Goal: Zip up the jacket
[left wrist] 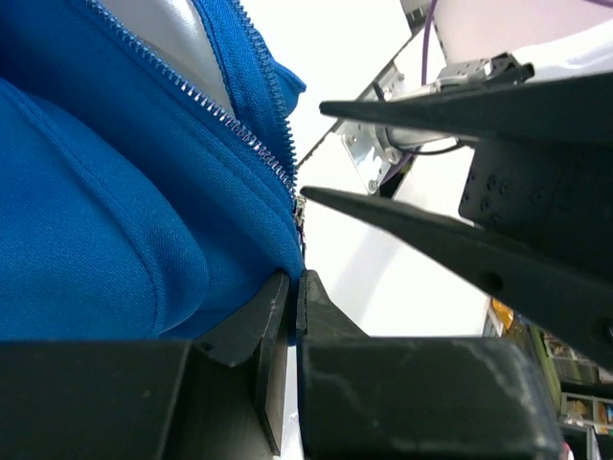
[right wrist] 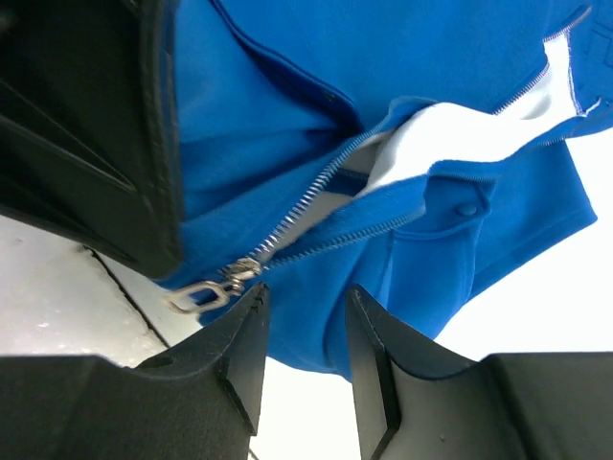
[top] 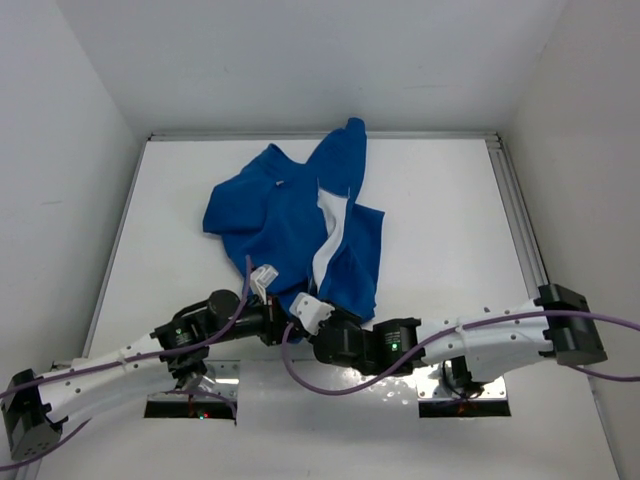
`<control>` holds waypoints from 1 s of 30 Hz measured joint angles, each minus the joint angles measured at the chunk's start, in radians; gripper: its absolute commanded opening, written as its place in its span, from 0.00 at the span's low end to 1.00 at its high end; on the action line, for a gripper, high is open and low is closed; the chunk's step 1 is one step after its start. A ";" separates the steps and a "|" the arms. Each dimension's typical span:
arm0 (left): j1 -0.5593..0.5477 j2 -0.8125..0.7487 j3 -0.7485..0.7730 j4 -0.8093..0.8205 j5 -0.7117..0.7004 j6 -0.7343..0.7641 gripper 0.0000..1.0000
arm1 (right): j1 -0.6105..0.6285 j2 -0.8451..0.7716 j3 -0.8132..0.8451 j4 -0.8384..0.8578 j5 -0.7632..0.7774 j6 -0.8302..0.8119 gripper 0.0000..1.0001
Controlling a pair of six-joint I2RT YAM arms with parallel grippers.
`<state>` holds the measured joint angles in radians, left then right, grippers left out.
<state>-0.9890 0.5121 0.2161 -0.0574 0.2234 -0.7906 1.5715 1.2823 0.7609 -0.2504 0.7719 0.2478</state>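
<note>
While one blue jacket [top: 290,215] lies crumpled in the upper middle of the white counter [top: 440,220], two arms [top: 110,362] [top: 490,335] meet at its lower hem and crowd the bottom of the zipper [right wrist: 306,196]. The left gripper [left wrist: 292,283] is clamped on the hem. The right gripper [right wrist: 305,302] stands parted, with the pull [right wrist: 201,297] just left of its fingers. Two metal base plates [top: 190,405] [top: 465,400] and two purple cables [top: 330,385] [top: 240,300] sit low in the frame.

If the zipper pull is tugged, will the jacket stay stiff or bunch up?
Probably floppy: the jacket lies in soft folds, so it would likely bunch. On the smooth table it may slide, though the left gripper, shut on its hem, should anchor it.
</note>
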 measured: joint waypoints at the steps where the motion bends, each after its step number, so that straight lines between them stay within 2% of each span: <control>1: 0.000 0.000 0.002 0.000 -0.004 0.000 0.00 | 0.000 0.007 0.012 -0.008 -0.002 0.006 0.37; 8: 0.000 0.001 0.007 -0.002 -0.022 0.000 0.00 | 0.001 0.086 0.062 -0.077 -0.001 0.018 0.38; 19: 0.000 0.017 0.018 -0.007 -0.056 0.001 0.00 | 0.002 0.038 0.076 -0.106 -0.024 0.032 0.36; 23: 0.000 0.027 0.024 -0.007 -0.058 0.002 0.00 | 0.002 -0.109 0.082 -0.103 -0.017 0.055 0.34; 27: 0.000 0.027 0.026 -0.003 -0.061 0.005 0.00 | 0.002 -0.365 0.077 -0.039 0.056 0.118 0.37; 30: 0.000 0.032 0.026 0.010 -0.062 0.007 0.00 | 0.002 -0.498 0.079 -0.010 0.111 0.174 0.41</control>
<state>-0.9890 0.5442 0.2420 -0.0471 0.1616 -0.7837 1.5738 0.7845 0.8398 -0.2604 0.8833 0.4221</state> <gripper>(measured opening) 0.029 0.390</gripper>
